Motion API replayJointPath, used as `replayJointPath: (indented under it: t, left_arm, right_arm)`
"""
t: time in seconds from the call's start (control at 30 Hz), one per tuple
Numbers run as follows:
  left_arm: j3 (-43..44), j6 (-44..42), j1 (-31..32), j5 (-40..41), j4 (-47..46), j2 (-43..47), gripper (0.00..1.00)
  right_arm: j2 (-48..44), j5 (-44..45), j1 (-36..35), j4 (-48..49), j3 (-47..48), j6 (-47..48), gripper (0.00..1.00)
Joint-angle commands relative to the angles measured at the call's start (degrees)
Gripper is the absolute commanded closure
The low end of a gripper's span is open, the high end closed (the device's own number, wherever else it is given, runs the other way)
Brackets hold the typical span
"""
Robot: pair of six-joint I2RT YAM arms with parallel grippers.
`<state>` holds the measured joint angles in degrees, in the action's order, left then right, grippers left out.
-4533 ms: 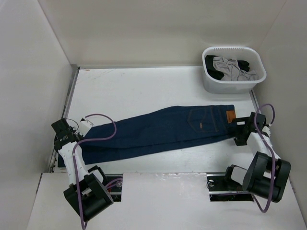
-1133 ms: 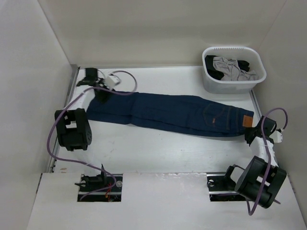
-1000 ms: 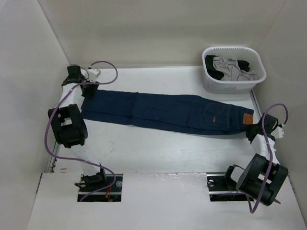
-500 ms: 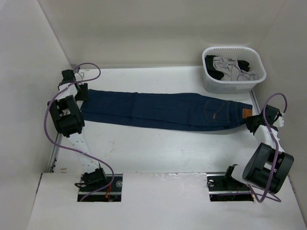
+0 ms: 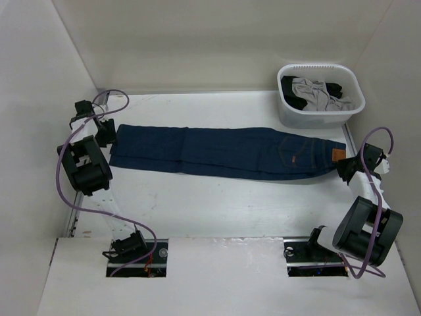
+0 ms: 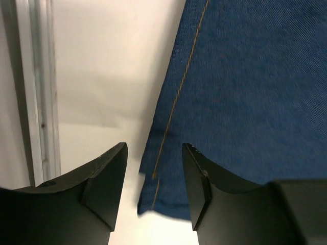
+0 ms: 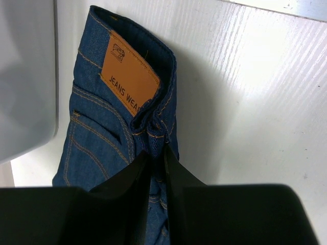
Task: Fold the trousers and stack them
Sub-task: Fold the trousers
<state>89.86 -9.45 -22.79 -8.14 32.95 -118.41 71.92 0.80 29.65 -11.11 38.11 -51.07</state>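
Observation:
The trousers (image 5: pixel 223 151) lie flat and stretched across the table, hems at the left and waistband with its tan patch (image 5: pixel 339 155) at the right. My left gripper (image 5: pixel 105 133) is at the hem end. In the left wrist view it (image 6: pixel 153 189) stands open, with the hem corner of the trousers (image 6: pixel 240 92) lying on the table between its fingers (image 6: pixel 202 184). My right gripper (image 5: pixel 345 169) is at the waist end. The right wrist view shows it (image 7: pixel 156 158) shut on a bunched fold of the waistband, just below the tan patch (image 7: pixel 129 81).
A white plastic basket (image 5: pixel 289 117) with grey and black clothes (image 5: pixel 316 92) stands at the back right, close to the waistband. A metal rail (image 6: pixel 38 102) and the side wall run just left of the hems. White walls enclose the table.
The left arm has swung back, drawing the hems with it. The right gripper has shifted back a little with the waistband. The trousers now lie straighter.

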Motion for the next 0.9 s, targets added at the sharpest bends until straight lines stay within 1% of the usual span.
replayJointPath:
  t: [0.0, 0.2, 0.37, 0.43, 0.47, 0.5, 0.53, 0.57, 0.63, 0.67, 0.77, 0.87]
  left_arm:
    - [-0.3, 1.5, -1.5, -2.8, 3.8, 5.6, 0.55]
    - [-1.0, 0.2, -2.0, -2.3, 4.2, 2.7, 0.61]
    - [3.1, 0.3, -1.9, -0.6, 4.7, -1.6, 0.65]
    - [3.8, 0.2, -1.7, -0.7, 4.8, -2.3, 0.7]
    - [3.8, 0.1, -1.3, -0.5, 4.9, -2.4, 0.76]
    - [3.6, -0.1, -1.3, -0.3, 4.9, -2.4, 0.84]
    - [3.1, -0.1, -1.1, -0.3, 4.9, -2.2, 0.89]
    - [2.6, -0.2, -1.1, -0.3, 4.7, -1.8, 0.92]
    - [1.6, -0.5, -1.0, -0.3, 4.2, -0.9, 0.97]
    - [1.4, -0.6, -1.0, -0.1, 4.0, -0.5, 0.98]
    - [0.1, -0.8, -0.8, 1.2, 2.0, 1.9, 1.0]
    - [-1.7, -1.3, -0.4, 2.4, -0.2, 4.6, 1.0]
  right_arm:
    - [-1.6, -0.5, 0.0, 1.9, 0.1, 0.4, 0.81]
    - [-0.5, -0.6, -0.2, 2.3, 0.9, 0.1, 0.81]
    - [0.7, -0.7, -1.0, 2.8, 1.5, -0.4, 0.81]
    - [0.3, -0.7, -1.1, 2.9, 1.4, -0.3, 0.79]
    - [0.0, -0.5, -0.9, 2.5, 1.4, -0.2, 0.73]
    - [-0.5, -0.4, -0.7, 2.1, 1.2, 0.1, 0.66]
    - [-1.1, -0.3, -0.8, 1.5, 1.1, 0.3, 0.6]
    - [-1.8, -0.2, -0.5, 0.6, 1.0, 0.4, 0.51]
    - [-3.4, 0.8, 0.4, -1.4, 0.9, 0.8, 0.38]
    - [-4.3, 1.6, 0.5, -2.2, 1.0, 1.2, 0.36]
    - [-7.1, 4.8, 0.5, -5.0, 2.0, 3.2, 0.35]
    - [-7.3, 8.0, 0.5, -8.5, 4.4, 5.4, 0.35]
